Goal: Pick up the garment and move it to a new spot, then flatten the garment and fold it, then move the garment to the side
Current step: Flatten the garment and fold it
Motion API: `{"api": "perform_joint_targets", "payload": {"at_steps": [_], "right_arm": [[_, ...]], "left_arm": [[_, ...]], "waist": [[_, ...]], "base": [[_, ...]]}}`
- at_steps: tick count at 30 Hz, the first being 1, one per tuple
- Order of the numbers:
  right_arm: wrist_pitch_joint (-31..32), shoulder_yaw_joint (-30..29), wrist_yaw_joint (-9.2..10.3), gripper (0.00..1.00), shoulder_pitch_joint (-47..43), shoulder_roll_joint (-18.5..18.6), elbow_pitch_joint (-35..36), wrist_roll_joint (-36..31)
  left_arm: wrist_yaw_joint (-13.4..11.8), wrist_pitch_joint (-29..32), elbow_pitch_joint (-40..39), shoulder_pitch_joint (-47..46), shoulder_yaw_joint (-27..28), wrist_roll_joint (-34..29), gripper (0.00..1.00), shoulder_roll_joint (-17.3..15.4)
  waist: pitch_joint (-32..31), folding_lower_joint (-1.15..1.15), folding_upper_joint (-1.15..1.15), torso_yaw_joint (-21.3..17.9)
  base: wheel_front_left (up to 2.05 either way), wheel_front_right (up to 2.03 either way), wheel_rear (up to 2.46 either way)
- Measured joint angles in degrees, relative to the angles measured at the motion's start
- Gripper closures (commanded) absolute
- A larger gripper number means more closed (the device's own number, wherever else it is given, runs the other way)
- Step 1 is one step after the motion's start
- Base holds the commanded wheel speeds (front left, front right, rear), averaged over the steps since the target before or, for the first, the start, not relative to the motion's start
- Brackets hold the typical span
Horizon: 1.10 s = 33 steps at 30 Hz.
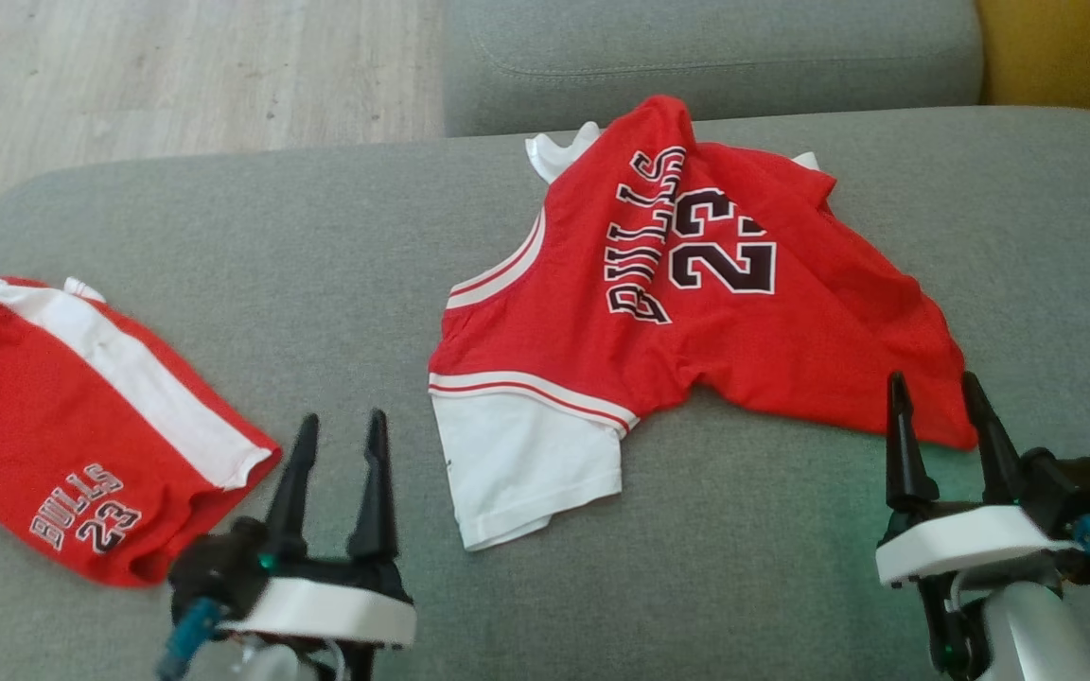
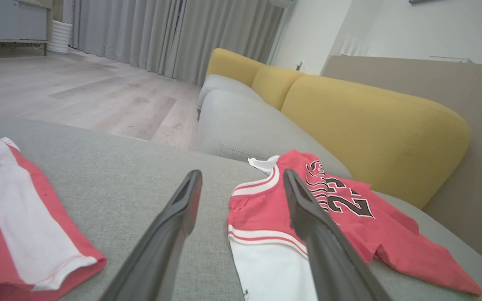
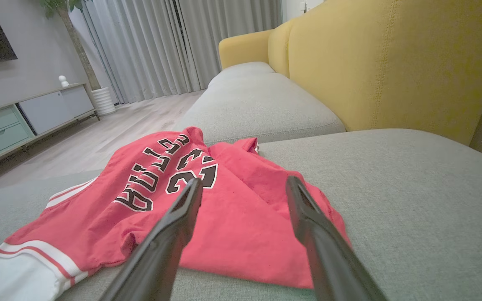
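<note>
Red jersey (image 1: 696,312) lying crumpled on grey sofa cushion (image 1: 223,236), left gripper (image 1: 342,421) hovering near its white sleeve, right gripper (image 1: 933,378) hovering beside its hem, both keeping fingers spread apart and holding nothing, red shorts (image 1: 53,416) lying at left.

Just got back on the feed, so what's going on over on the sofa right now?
Nothing is gripped yet. The red-and-white Bulls 23 jersey lies rumpled in the middle of the grey fabric sofa seat, with its white sleeve spread toward the robot. The left gripper is open, just left of that sleeve. The right gripper is open at the jersey's near right corner. Red shorts with a white stripe lie off to the left, untouched. The pick-up has not begun.
</note>
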State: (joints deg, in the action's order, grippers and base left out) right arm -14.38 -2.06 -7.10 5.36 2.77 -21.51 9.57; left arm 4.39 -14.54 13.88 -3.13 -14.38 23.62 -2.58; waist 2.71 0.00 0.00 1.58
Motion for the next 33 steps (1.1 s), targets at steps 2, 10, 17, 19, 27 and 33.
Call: {"api": "perform_joint_targets", "payload": {"at_steps": [2, 10, 17, 19, 27, 33], "right_arm": [[0.00, 0.05, 0.00, 0.00, 0.04, -0.05, 0.70, 0.00], [0.00, -0.09, 0.00, 0.00, 0.15, -0.07, 1.25, 0.01], [0.00, -0.19, 0.00, 0.00, 0.34, -0.08, 1.30, 0.02], [0.00, -0.23, 0.00, 0.00, 0.65, -0.08, 1.34, 0.02], [0.00, -0.15, 0.00, 0.00, 1.31, -0.08, 2.35, 0.02], [0.00, -2.26, 0.00, 0.00, 1.40, -0.12, 2.29, 0.02]], "left_arm": [[0.41, 0.00, 1.78, -0.04, -1.08, -0.55, 0.00, -0.07], [0.09, 2.63, 14.35, -1.34, -7.69, 0.88, 0.00, -0.09], [-0.46, 8.13, 19.37, -4.98, -11.67, 2.98, 0.00, -0.08], [-1.55, 9.02, 19.79, -5.16, -12.09, 3.30, 0.00, -0.01], [-3.38, 9.62, 21.00, -7.34, -13.49, 3.66, 0.00, -0.04], [-1.52, 11.41, 21.76, -8.54, -15.14, 4.14, 1.00, -0.35]], "waist": [[0.15, 0.00, 0.00, -0.35], [1.32, 0.00, 0.00, -1.98], [2.66, 0.01, 0.00, -3.59], [3.05, 0.00, 0.00, -3.99], [4.04, 0.00, 0.00, -4.85], [4.13, 0.01, 0.00, -4.52]], "base": [[0.00, 0.00, 0.00], [0.00, 0.00, 0.00], [0.00, 0.00, 0.00], [0.00, 0.00, 0.00], [0.00, 0.00, 0.00], [0.00, 0.00, 0.00]]}}
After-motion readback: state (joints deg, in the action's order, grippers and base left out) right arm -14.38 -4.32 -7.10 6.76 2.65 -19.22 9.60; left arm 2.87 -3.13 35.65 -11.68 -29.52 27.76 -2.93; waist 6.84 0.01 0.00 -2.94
